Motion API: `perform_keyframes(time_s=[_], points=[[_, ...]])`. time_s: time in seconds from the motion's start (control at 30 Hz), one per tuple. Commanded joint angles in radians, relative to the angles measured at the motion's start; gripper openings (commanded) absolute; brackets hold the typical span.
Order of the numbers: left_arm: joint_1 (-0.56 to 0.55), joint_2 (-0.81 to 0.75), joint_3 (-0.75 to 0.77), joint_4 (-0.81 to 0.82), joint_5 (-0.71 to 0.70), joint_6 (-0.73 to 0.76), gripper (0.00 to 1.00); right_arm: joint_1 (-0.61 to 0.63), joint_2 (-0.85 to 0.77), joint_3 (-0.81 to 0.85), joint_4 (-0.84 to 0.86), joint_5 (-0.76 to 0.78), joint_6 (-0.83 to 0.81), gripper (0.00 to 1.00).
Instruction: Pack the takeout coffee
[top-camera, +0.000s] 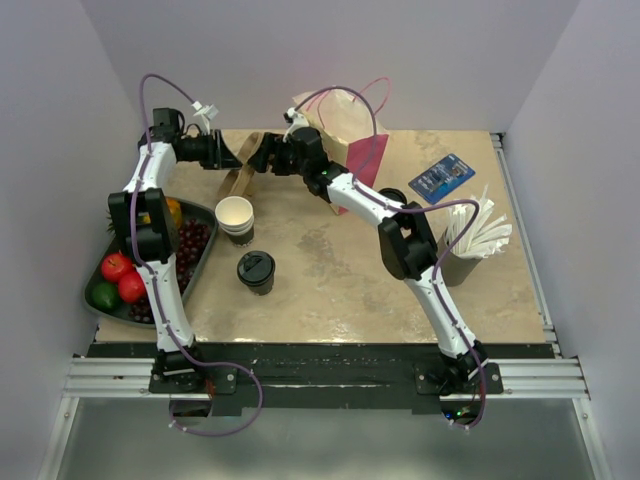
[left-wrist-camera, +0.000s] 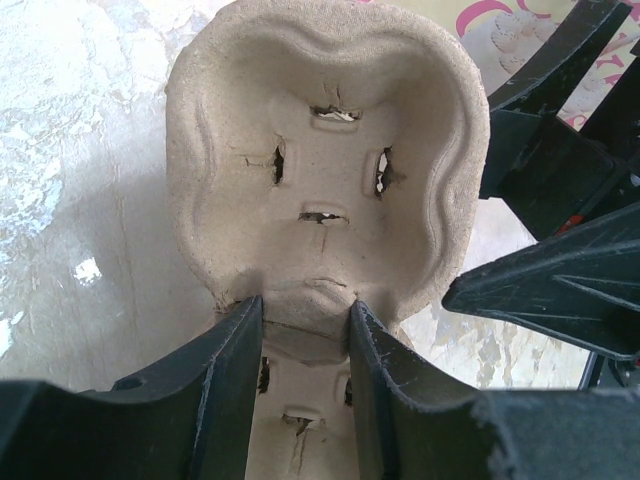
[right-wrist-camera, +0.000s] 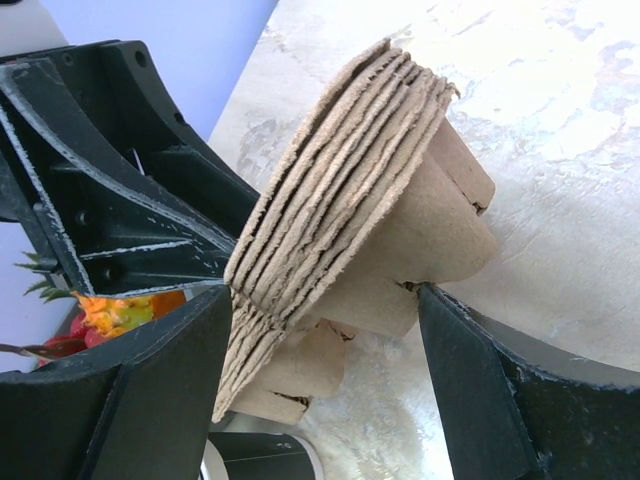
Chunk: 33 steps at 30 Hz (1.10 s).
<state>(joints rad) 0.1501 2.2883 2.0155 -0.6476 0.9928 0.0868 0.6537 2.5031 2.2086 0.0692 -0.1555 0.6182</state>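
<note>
Top external view showed the takeout coffee (top-camera: 256, 271) standing upright on the bench (top-camera: 340, 290), well in front of both end effectors and untouched. The left end effector (left-wrist-camera: 305, 330) pinched the rim of a stack of pulp cup trays (left-wrist-camera: 320, 180); the right end effector (right-wrist-camera: 320, 330) stood wide around that stack's edge. The cup likely handles light, crushable and top-heavy if full; grip its wall below the lid.

Carrier stack's (right-wrist-camera: 340, 240) lower end (cropped, hidden)
</note>
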Motion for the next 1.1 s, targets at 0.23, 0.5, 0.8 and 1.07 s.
perform_keyframes(time_s=[0.23,0.5,0.8,1.07], points=[[0.005,-0.092,-0.003,0.037,0.115,-0.032,0.0,-0.003,0.04,0.043,-0.046,0.123,0.034,0.77],[0.008,-0.098,-0.009,0.062,0.158,-0.058,0.0,-0.006,0.059,0.048,-0.103,0.214,0.034,0.74],[0.026,-0.105,-0.014,0.131,0.222,-0.139,0.0,-0.006,0.066,0.02,-0.169,0.257,0.015,0.74],[0.028,-0.108,-0.032,0.091,0.092,-0.091,0.0,-0.005,0.053,0.016,-0.083,0.165,-0.028,0.73]])
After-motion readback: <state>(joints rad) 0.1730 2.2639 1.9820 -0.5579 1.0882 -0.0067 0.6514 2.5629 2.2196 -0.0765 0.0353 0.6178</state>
